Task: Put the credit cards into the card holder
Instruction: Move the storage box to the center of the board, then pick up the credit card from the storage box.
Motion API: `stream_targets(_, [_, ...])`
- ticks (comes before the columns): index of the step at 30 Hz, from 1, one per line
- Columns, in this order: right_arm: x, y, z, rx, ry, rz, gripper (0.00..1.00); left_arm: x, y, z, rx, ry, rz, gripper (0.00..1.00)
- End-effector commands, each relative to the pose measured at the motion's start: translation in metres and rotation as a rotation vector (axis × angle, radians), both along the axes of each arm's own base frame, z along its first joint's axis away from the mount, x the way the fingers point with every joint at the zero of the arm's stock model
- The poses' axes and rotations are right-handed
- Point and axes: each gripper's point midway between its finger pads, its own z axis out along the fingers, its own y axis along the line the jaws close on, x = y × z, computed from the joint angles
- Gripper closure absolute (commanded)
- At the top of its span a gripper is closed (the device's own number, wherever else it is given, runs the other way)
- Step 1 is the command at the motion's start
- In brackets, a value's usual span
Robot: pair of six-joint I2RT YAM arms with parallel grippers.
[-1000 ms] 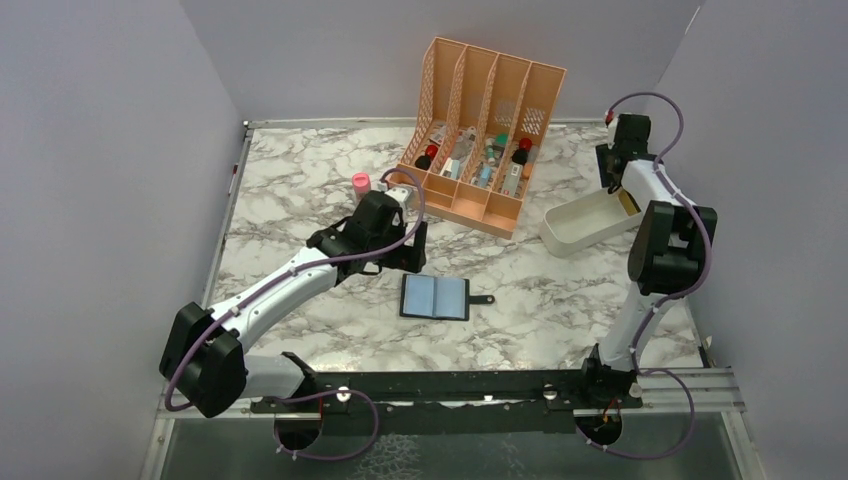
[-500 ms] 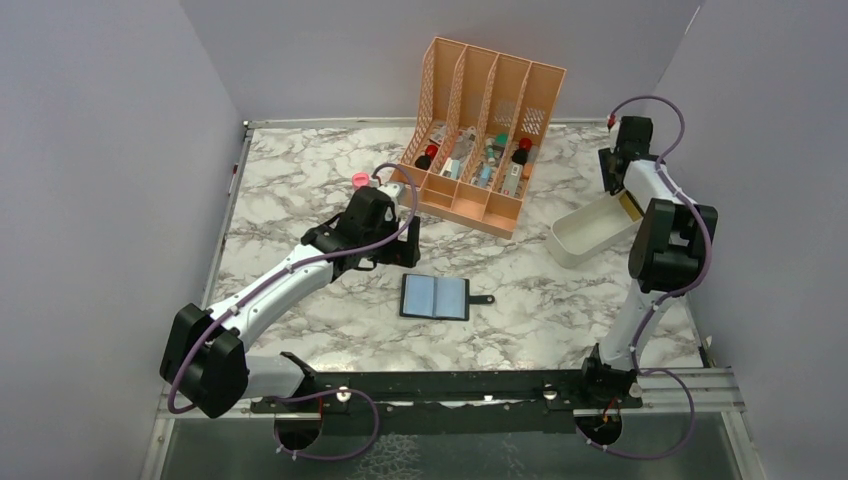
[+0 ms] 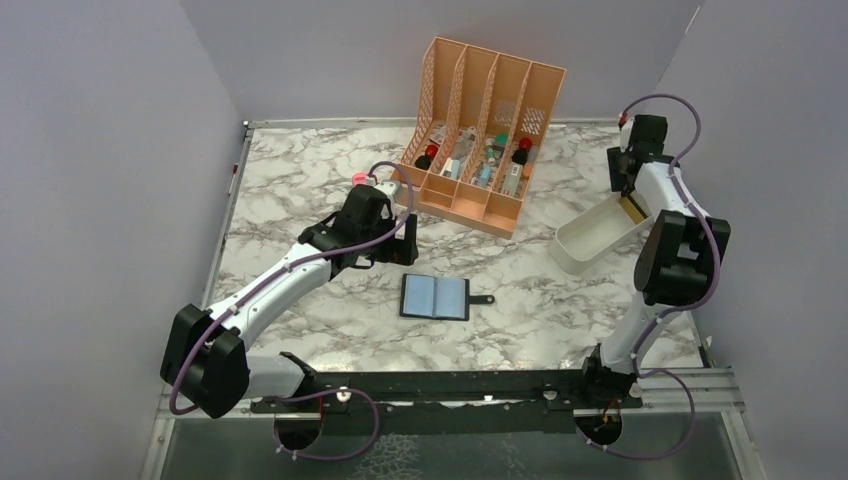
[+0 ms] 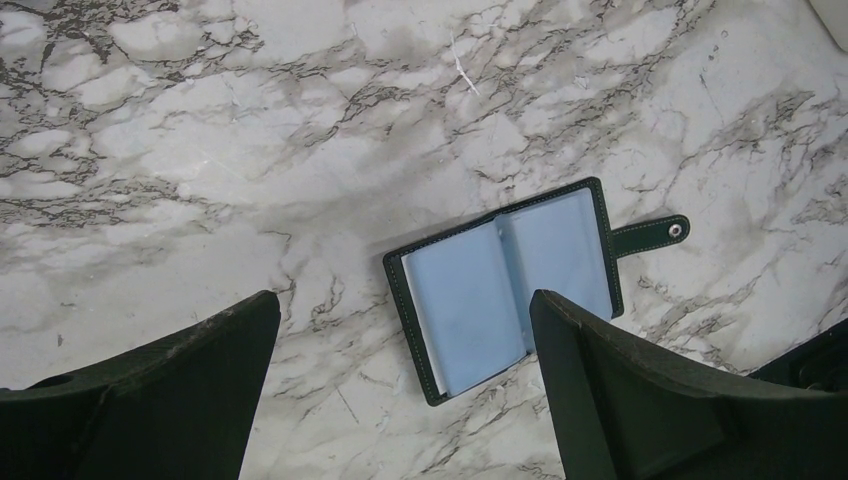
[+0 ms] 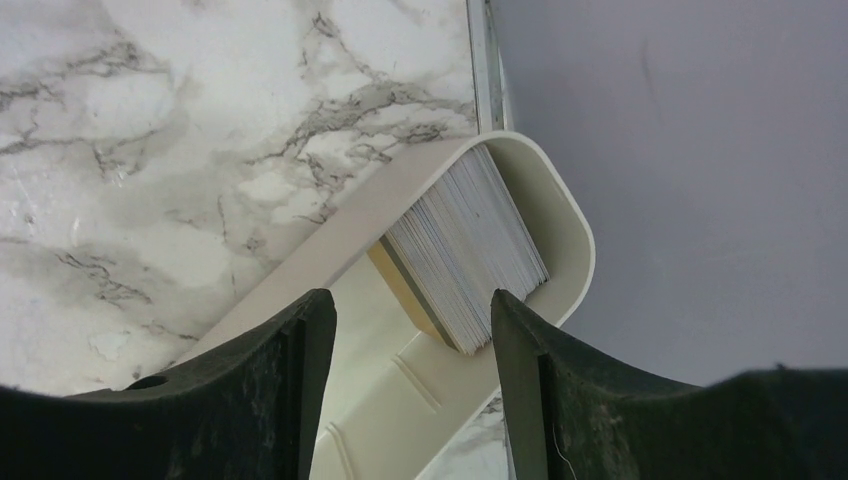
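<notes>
The card holder (image 3: 435,297) lies open on the marble table, bluish-grey faces up, its strap to the right; it also shows in the left wrist view (image 4: 505,285). My left gripper (image 3: 405,248) is open and empty, hovering just left of and behind it (image 4: 402,300). A stack of credit cards (image 5: 465,245) stands on edge at the far end of the white tray (image 5: 570,215), with a gold card on its near side. My right gripper (image 5: 410,300) is open just above the stack. In the top view it (image 3: 628,188) is over the tray's far end (image 3: 585,240).
An orange slotted file organiser (image 3: 485,130) with small items stands at the back centre. A pink-capped object (image 3: 360,180) sits behind my left wrist. The tray lies close to the right wall (image 5: 700,150) and the table's metal edge (image 5: 485,50).
My left gripper has drawn back a little, away from the card holder. My right gripper has shifted right, and the tray has swung slightly right with it.
</notes>
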Motion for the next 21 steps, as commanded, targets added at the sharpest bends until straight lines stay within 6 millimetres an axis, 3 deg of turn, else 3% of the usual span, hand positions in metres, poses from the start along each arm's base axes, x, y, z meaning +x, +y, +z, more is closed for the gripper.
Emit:
stream_targets(1, [-0.023, -0.005, -0.018, 0.045, 0.095, 0.015, 0.37, -0.002, -0.004, 0.004, -0.032, -0.010, -0.025, 0.01])
stream_targets(6, [-0.037, -0.015, -0.041, 0.007, 0.193, 0.028, 0.38, -0.002, -0.005, 0.005, -0.037, -0.009, -0.031, 0.01])
stream_targets(21, [-0.020, -0.041, -0.065, -0.100, 0.206, 0.014, 0.45, -0.003, -0.006, 0.007, -0.045, -0.014, -0.037, 0.01])
